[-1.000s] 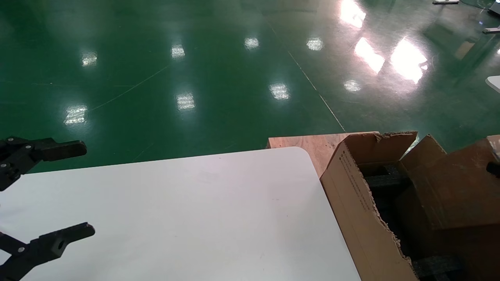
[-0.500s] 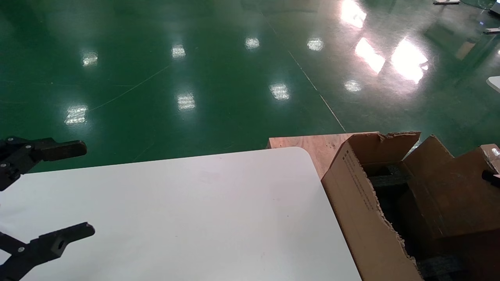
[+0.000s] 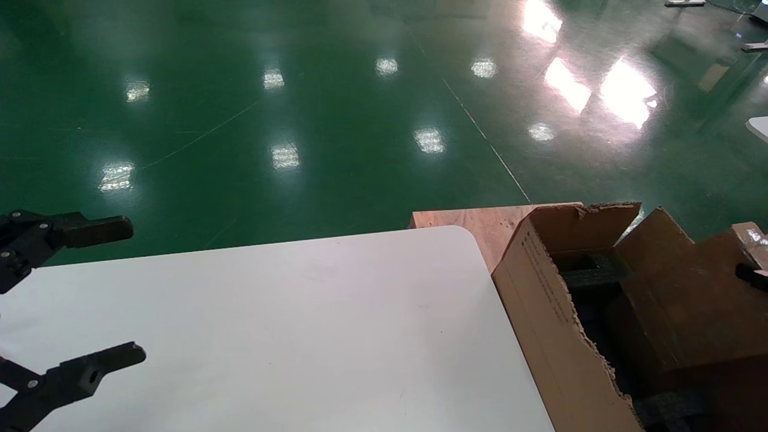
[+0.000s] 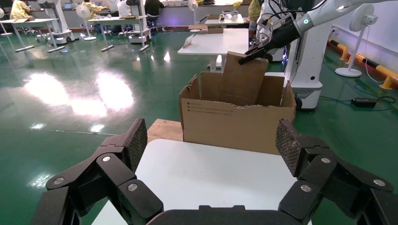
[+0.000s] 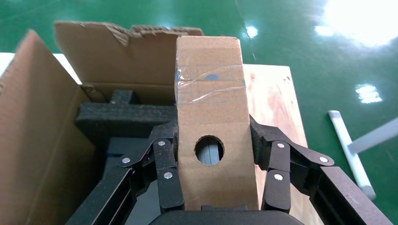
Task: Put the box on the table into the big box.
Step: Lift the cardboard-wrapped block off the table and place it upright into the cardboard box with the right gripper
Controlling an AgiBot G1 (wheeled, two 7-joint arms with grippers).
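My right gripper (image 5: 213,143) is shut on the small brown box (image 5: 211,93), one finger on each broad side. The round hole in its narrow face faces the wrist camera. The box is held upright in the open top of the big torn carton (image 3: 543,300), above the black foam (image 5: 124,117). In the head view the box (image 3: 690,300) is at the far right, with one right finger (image 3: 751,276) at its edge. In the left wrist view it (image 4: 244,79) sticks up above the carton's (image 4: 234,124) rim. My left gripper (image 3: 114,294) is open and empty over the white table's (image 3: 300,330) left side.
A flat plywood board (image 3: 480,222) lies under and behind the carton, past the table's rounded corner. Glossy green floor lies beyond. The left wrist view shows other tables and a standing fan (image 4: 361,28) far off.
The right gripper has shifted the small box slightly down and inward over the carton, and the carton has been nudged a little. The left arm has not moved.
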